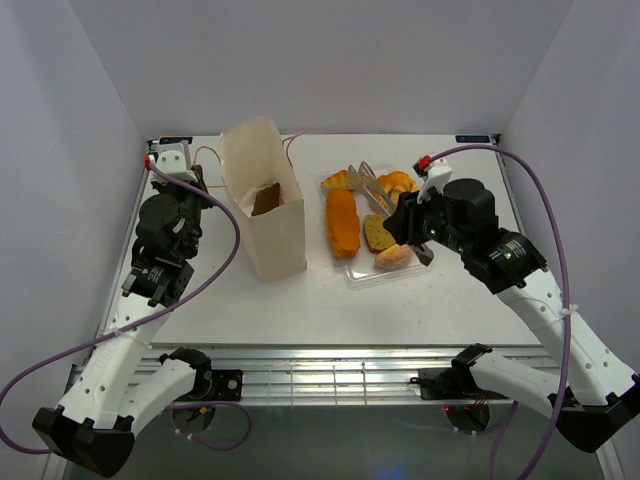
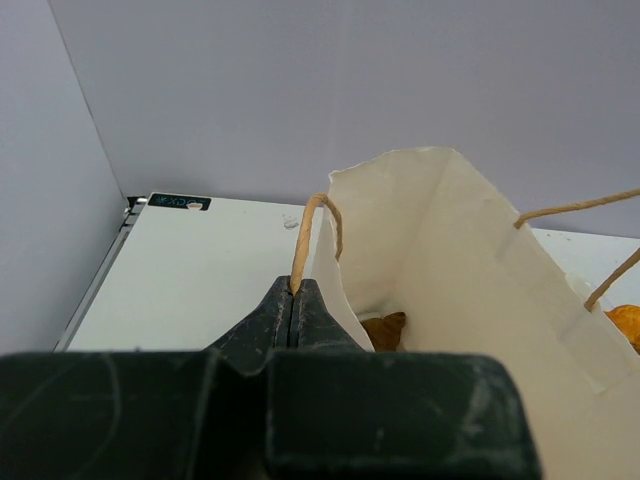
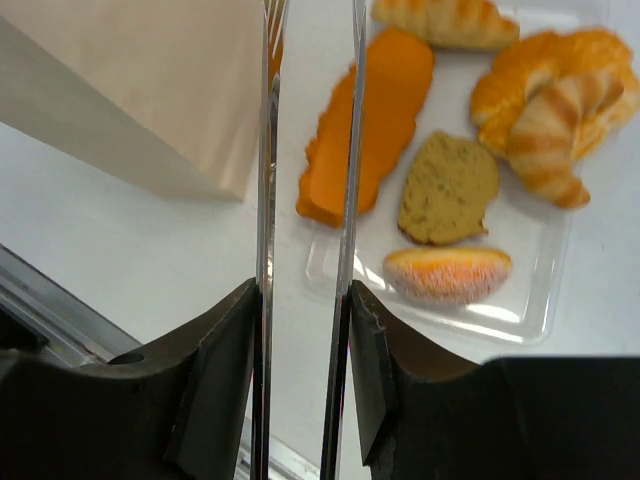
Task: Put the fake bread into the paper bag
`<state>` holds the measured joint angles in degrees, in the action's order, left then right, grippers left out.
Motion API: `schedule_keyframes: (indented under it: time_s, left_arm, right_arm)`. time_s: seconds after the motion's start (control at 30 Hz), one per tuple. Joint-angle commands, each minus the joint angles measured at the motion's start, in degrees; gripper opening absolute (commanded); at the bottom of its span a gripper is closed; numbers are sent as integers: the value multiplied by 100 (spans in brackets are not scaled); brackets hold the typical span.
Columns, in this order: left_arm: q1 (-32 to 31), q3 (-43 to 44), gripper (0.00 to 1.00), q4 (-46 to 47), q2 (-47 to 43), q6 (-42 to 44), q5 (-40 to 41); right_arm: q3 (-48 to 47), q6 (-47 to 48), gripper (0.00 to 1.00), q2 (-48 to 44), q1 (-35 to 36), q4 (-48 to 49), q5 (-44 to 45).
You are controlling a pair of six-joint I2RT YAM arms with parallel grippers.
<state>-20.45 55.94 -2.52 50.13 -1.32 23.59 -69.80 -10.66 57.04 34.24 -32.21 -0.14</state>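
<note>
1. The paper bag [image 1: 262, 215] stands upright at centre left of the top view with its mouth open. A dark brown piece [image 1: 266, 198] already lies inside it. The rest of the fake bread [image 1: 342, 222] lies on a clear tray [image 3: 540, 290] just right of the bag, on the counter [image 1: 300, 300].
2. The left claw [image 2: 292, 305] is pinched fully together on a string handle [image 2: 303, 240] at the bag's rim. That pull should be held steady, so that the mouth is presented open and the bag is not tipped.
3. The right claw [image 3: 302, 330] is closed part-way around a pair of tongs [image 3: 352, 150], with its fingers pressed on the outsides of the two blades. The blades stand apart and nothing is held between them.
4. The step in hand is judged to be the picking of the next pastry. In the right wrist view the orange loaf [image 3: 372, 110] lies at upper middle, partly behind one blade and nearest the bag. It is probably best taken first.
5. The blades should be lowered astride the loaf, across its narrow width and near its middle, then squeezed gently. A smooth toy pastry could be shot out by a hard squeeze or a grip at one end.
6. The thin tray is likely to slide or lift, so its rim should not be touched.
7. The loaf should be carried above the bag's rim and released only once it is well over the opening.
</note>
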Motion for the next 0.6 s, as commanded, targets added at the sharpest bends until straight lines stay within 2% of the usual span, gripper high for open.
schedule_keyframes:
  time_s: [0.0, 0.2, 0.57]
  left_arm:
    - [23, 4, 0, 33, -100, -17, -21]
    - [23, 13, 0, 6, -65, -70, -118]
    - [23, 31, 0, -20, -3, -122, -171]
  right_arm:
    - [554, -261, 45, -307, -75, -136, 557]
    - [1003, -385, 45, -439, -488, -146, 761]
    - [899, -33, 53, 545, -849, 109, 1481]
